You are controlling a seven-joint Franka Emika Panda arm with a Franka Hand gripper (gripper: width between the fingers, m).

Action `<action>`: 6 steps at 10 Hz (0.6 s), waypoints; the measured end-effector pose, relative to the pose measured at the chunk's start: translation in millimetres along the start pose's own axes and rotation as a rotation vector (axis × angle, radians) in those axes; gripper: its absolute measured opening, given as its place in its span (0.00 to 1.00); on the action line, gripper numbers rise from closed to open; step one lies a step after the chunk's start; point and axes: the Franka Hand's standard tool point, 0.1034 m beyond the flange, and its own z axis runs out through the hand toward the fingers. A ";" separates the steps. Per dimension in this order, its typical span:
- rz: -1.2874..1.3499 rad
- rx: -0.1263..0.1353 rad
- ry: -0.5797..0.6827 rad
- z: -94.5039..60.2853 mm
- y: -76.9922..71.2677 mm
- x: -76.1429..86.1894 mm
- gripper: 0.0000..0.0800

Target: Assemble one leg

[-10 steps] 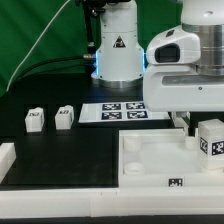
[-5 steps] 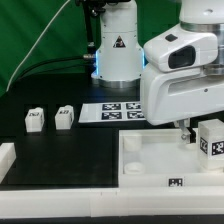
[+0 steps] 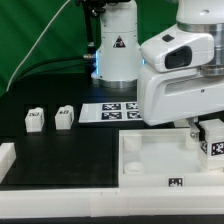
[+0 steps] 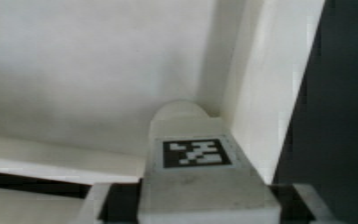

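Note:
My gripper (image 3: 204, 127) is shut on one white leg (image 3: 213, 138), whose black-and-white tag faces the camera. It holds the leg over the near corner of the large white tray-like part (image 3: 150, 160), at the exterior view's right. In the wrist view the leg (image 4: 197, 150) sits between the two fingers (image 4: 114, 203) of the gripper (image 4: 211, 205), tag up, pointing at the tray's inner corner (image 4: 211, 95). Two more legs (image 3: 34, 120) (image 3: 65, 117) stand on the black table at the exterior view's left.
The marker board (image 3: 115, 112) lies on the table behind the tray. The robot's white base (image 3: 117, 45) stands behind it. A white raised edge (image 3: 6, 155) runs along the table's front and left side.
The arm's white hand has shifted slightly toward the exterior view's left and now covers more of the held leg. The two loose legs have not moved.

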 end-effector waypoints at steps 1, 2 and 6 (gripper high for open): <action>0.040 0.000 0.000 0.0 0.0 0.0 0.37; 0.035 0.000 0.000 0.0 0.3 0.0 0.37; 0.432 0.012 0.011 -0.1 -1.0 -0.2 0.37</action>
